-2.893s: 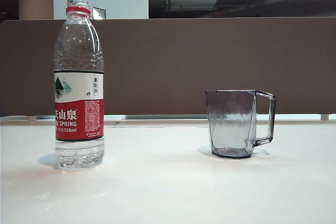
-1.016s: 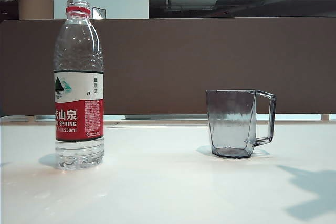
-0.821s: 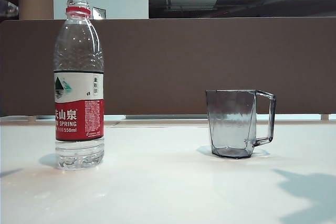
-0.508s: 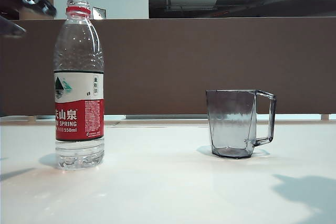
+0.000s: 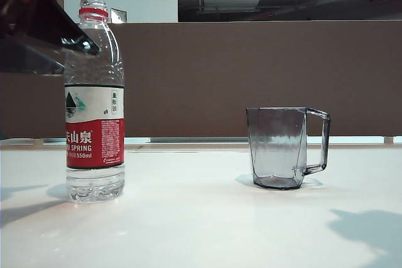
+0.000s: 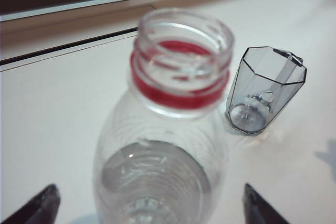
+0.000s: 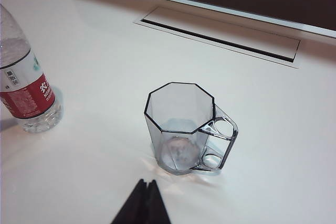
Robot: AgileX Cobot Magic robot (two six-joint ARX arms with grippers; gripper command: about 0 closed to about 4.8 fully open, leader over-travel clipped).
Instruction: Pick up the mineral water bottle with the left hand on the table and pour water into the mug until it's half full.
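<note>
The mineral water bottle (image 5: 94,101) stands upright and uncapped on the left of the white table (image 5: 188,218). My left gripper (image 5: 59,48) hangs at the bottle's shoulder height, one dark finger reaching in front of its neck. In the left wrist view the fingertips (image 6: 38,208) stand wide apart on either side of the bottle (image 6: 168,124) without touching it, so the gripper (image 6: 149,211) is open. The mug (image 5: 279,149) stands to the right and looks empty (image 7: 181,121). My right gripper (image 7: 147,184) is shut with nothing in it, high above the table near the mug.
A brown partition (image 5: 251,73) runs behind the table. A cable slot (image 7: 220,35) is set into the tabletop beyond the mug. The bottle also shows at the edge of the right wrist view (image 7: 26,90). An arm's shadow (image 5: 370,230) lies on the table's right.
My left gripper has moved in from the top left corner to the bottle's shoulder. The shadow on the right of the table has shifted. Bottle and mug have not moved.
</note>
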